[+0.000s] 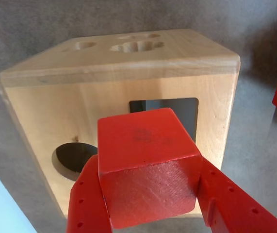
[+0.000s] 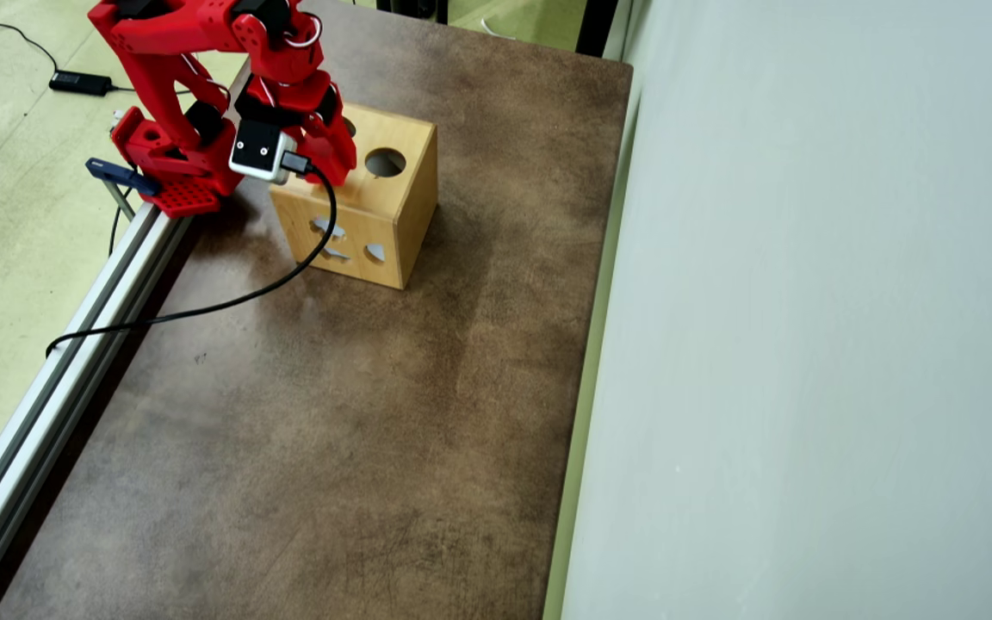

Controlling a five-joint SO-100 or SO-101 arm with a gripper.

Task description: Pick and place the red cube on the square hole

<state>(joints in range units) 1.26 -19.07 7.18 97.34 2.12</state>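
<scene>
Small bright-red matte cube (image 1: 148,165) clamped between the two red gripper (image 1: 150,194) fingers, held right over the pale wooden shape-sorter box (image 1: 46,116)

In the wrist view the cube is pinched on both sides by the red fingers (image 1: 87,201), and it's seen in front of the box face that carries the dark square hole (image 1: 189,109); the lower left part of that hole is covered by the cube. A round dark cut-out (image 1: 70,160) is seen down-left of it on the same face, partly hidden by a finger. More cut-outs are carved into the neighbouring face. In the overhead view the red arm (image 2: 203,52) is bent over the box's top near the far left corner of the brown table (image 2: 358,413), so cube and square hole are hidden there; a round hole (image 2: 385,162) is left showing, and a black cable (image 2: 229,301) is trailed across the table
</scene>
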